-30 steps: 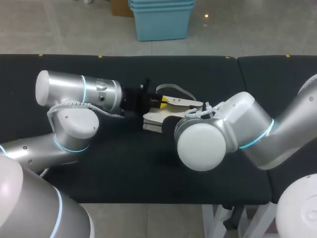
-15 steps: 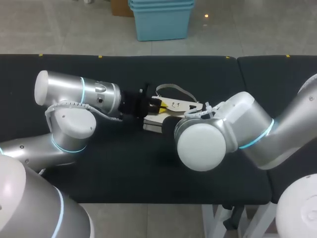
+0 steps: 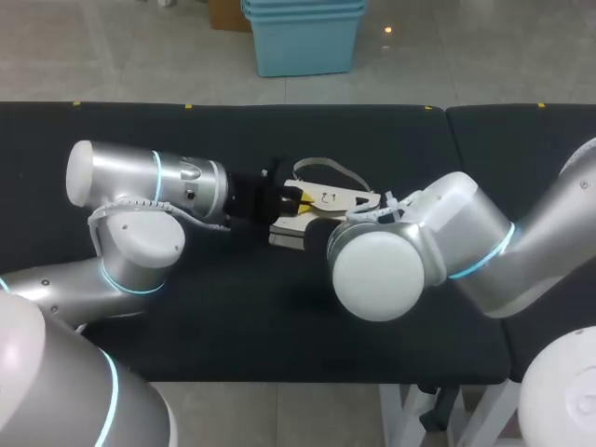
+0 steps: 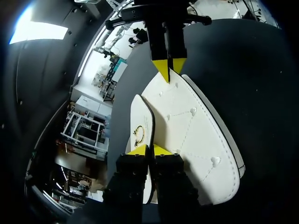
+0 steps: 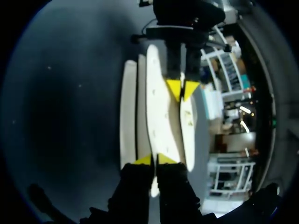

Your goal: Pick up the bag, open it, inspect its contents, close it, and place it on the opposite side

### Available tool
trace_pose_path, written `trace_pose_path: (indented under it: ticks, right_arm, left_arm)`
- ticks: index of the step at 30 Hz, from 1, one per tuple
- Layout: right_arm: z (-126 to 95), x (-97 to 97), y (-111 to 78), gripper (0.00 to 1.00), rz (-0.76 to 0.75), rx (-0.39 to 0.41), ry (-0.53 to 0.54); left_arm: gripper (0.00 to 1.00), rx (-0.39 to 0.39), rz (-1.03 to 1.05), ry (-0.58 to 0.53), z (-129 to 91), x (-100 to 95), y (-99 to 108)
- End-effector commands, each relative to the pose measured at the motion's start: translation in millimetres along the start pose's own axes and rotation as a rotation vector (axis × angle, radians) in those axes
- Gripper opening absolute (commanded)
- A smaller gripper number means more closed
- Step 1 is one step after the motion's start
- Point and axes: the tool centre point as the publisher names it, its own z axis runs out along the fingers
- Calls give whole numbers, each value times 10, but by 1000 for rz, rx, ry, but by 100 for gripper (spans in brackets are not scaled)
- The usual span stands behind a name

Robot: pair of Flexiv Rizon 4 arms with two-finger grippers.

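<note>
White flat bag [image 3: 328,198] sits at mid-bench [image 3: 233,307]; whether it rests on the surface or is slightly lifted, cannot tell. Its strap [image 3: 326,168] loops on the bag's far side. Left arm [image 3: 149,186] reaches level toward the bag's left end, and the left gripper [image 4: 149,150] is clenched on a thin panel edge. Right arm [image 3: 438,242] folds in from the bag's other end, wrist low. Right gripper [image 5: 154,159] is pinched on the opposite edge. The grippers face each other across the bag, tips apart.

Silver arms [image 3: 130,177] ringed in cyan; black end effectors [image 4: 148,150], yellow tips [image 4: 138,150].
</note>
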Motion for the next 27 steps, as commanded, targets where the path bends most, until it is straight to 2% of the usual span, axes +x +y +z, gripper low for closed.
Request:
trace_pose_path:
  ticks: [1, 12, 22, 27]
  right_arm:
    - [15, 28, -8, 0, 1, -1, -3]
    - [15, 28, -8, 0, 1, -1, -3]
    - [15, 28, -8, 0, 1, -1, -3]
    - [15, 28, -8, 0, 1, -1, -3]
  left_arm:
    - [0, -3, 1, -32, -39, 84, 59]
    - [0, 43, 68, -2, 45, -7, -59]
    - [0, 3, 34, -17, 201, -58, 4]
    - [0, 39, 56, -11, 113, -51, -4]
